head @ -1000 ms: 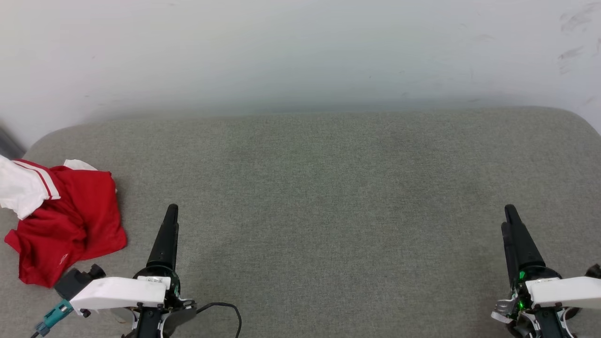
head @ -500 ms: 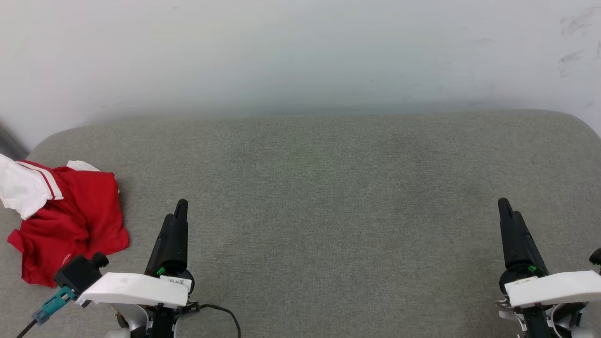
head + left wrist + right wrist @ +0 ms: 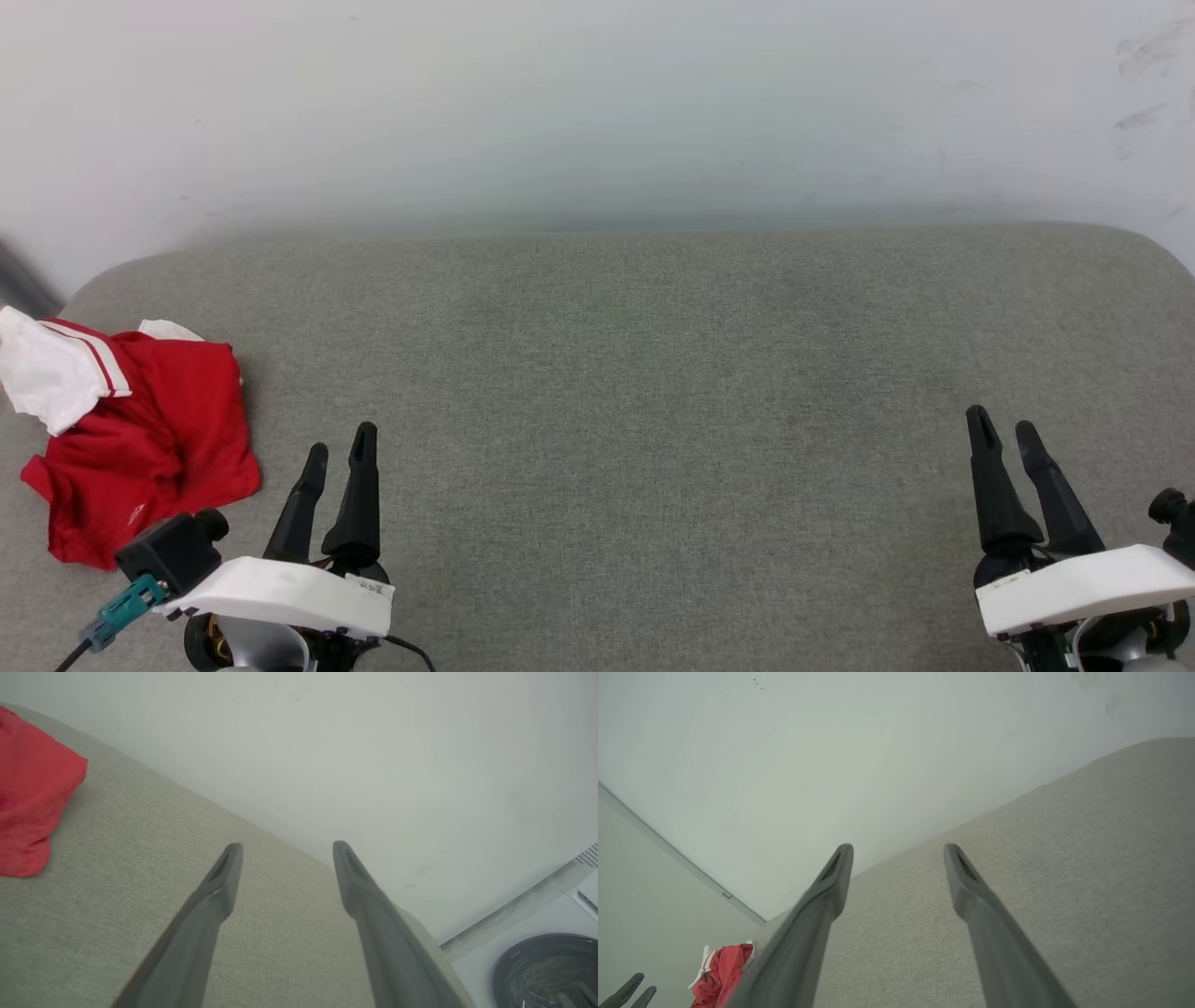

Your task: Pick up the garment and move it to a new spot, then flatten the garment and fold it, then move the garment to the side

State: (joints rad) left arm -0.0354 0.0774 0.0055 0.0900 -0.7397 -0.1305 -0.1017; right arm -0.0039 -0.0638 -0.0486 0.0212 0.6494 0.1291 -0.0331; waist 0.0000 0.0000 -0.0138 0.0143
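The garment (image 3: 140, 439), red with a white sleeve and striped trim, lies crumpled at the far left of the grey cushioned surface (image 3: 653, 373). It also shows at the left edge of the left wrist view as a red garment (image 3: 28, 788), and small at the bottom left of the right wrist view as the garment (image 3: 720, 975). My left gripper (image 3: 338, 446) stands open just right of the garment, apart from it, nothing between its fingers. My right gripper (image 3: 1001, 427) is open at the lower right, far from the garment and empty.
A pale wall (image 3: 597, 103) rises behind the grey surface. A dark round drum opening in a white appliance (image 3: 546, 970) shows at the lower right of the left wrist view. The wide middle of the surface lies between my two grippers.
Both grippers have rolled so their two fingers now show side by side, and both sit slightly lower in the head view. The garment has not moved.
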